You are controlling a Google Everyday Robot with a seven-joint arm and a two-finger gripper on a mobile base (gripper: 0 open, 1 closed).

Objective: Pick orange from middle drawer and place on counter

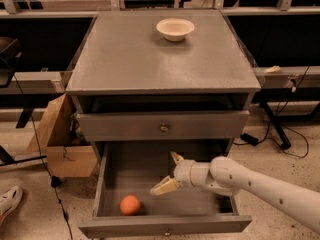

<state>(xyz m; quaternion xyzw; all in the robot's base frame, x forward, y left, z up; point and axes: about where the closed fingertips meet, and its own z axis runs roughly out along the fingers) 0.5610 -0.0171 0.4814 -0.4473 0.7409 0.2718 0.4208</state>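
Camera view: small round orange fruit [130, 204] is seen front-left in the open grey wooden middle drawer [135, 166], apart from the cream 2-finger gripper [169, 173], which is spread wide with nothing held. Risk: fruit could be nudged and rolled by an off-centre approach; grey upper drawer front [125, 126] could be clipped on lift-out.

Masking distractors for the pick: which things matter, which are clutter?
Job: orange, lying in the open middle drawer; counter; gripper, open, in the drawer, clear of the orange.
Clutter: bowl on the counter; cardboard box; shoe on the floor.
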